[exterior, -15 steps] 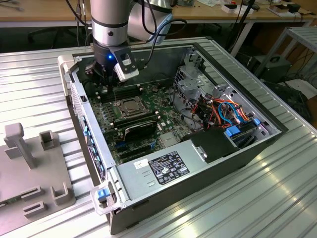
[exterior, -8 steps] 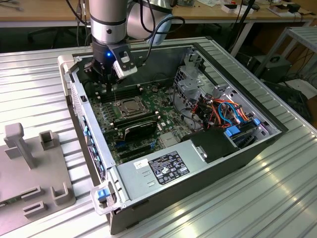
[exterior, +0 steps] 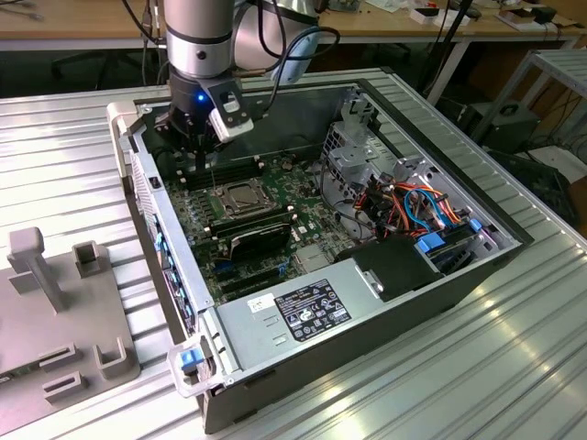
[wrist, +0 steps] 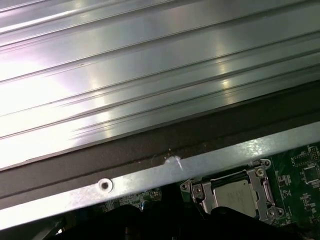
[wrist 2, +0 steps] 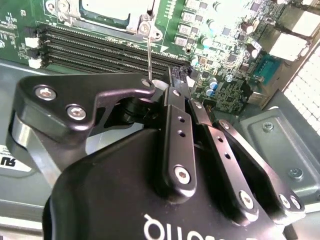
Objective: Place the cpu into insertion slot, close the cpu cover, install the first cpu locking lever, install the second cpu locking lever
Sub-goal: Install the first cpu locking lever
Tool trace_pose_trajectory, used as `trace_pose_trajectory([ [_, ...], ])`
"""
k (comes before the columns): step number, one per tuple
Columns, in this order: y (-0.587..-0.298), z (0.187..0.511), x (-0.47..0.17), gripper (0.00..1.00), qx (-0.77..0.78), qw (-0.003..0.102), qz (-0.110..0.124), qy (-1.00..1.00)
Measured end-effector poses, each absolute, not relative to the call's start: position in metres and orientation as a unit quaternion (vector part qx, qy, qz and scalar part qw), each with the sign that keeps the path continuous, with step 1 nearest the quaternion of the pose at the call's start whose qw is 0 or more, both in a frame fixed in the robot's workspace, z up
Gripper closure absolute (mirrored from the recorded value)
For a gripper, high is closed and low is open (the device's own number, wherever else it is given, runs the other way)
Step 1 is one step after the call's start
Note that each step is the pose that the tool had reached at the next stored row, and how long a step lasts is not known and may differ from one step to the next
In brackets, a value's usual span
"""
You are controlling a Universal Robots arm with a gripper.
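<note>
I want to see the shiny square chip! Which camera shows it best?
The exterior view: the whole chip shows there with nothing in front. The first wrist view shows it closer, but a dark shape hides one edge. The second wrist view catches just a part at the picture's edge.

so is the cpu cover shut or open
Shut. The cpu cover lies flat as a silvery frame around the cpu in the first wrist view. One thin lever beside it stands upright.
</note>
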State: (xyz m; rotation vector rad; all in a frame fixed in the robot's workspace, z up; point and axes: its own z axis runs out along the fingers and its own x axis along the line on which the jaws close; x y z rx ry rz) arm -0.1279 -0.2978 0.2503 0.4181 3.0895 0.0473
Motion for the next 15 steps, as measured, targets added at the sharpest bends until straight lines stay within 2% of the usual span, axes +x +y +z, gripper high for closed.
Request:
trace_pose_trajectory([
  [15, -0.302, 0.249, -0.094, 0.89, 0.118, 0.011, 0.015, 0.993],
])
